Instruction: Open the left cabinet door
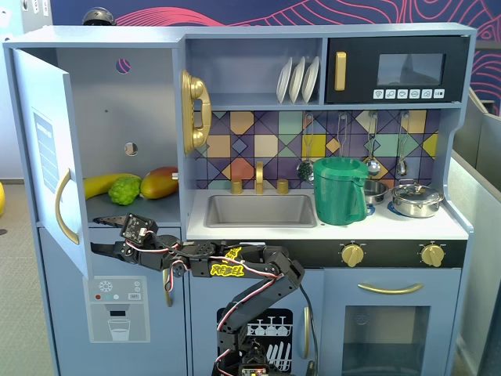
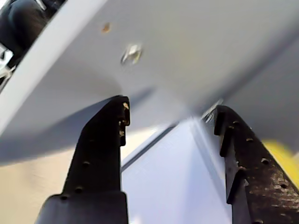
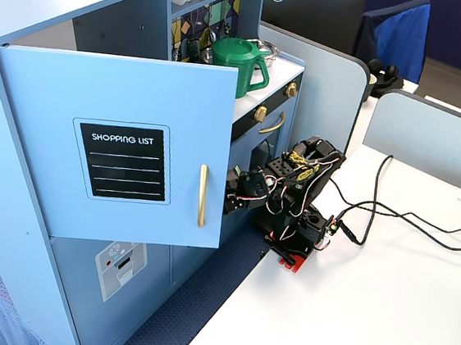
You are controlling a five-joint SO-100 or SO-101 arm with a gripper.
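Observation:
The left cabinet door (image 1: 43, 149) is swung wide open. In a fixed view its inner side faces the cabinet, with the gold handle (image 1: 66, 208) on its outer side. In another fixed view its front (image 3: 48, 104) shows the black "SHOPPING LIST" panel (image 3: 128, 162) and the gold handle (image 3: 202, 195). My gripper (image 1: 97, 251) reaches left just behind the door's free edge, open and empty. In the wrist view both black fingers (image 2: 105, 140) stand apart, the gripper (image 2: 170, 109) pointing at the door's pale surface (image 2: 187, 42) above. In the view of the door's front, the door hides my fingertips.
Inside the open compartment lie a banana (image 1: 104, 184), a green fruit (image 1: 125, 189) and a mango (image 1: 160, 182). Below is the blue door with the water-dispenser picture (image 1: 117, 309). A green pitcher (image 1: 339, 190) and a sink (image 1: 261, 210) are on the counter. Cables (image 3: 391, 216) trail across the white table.

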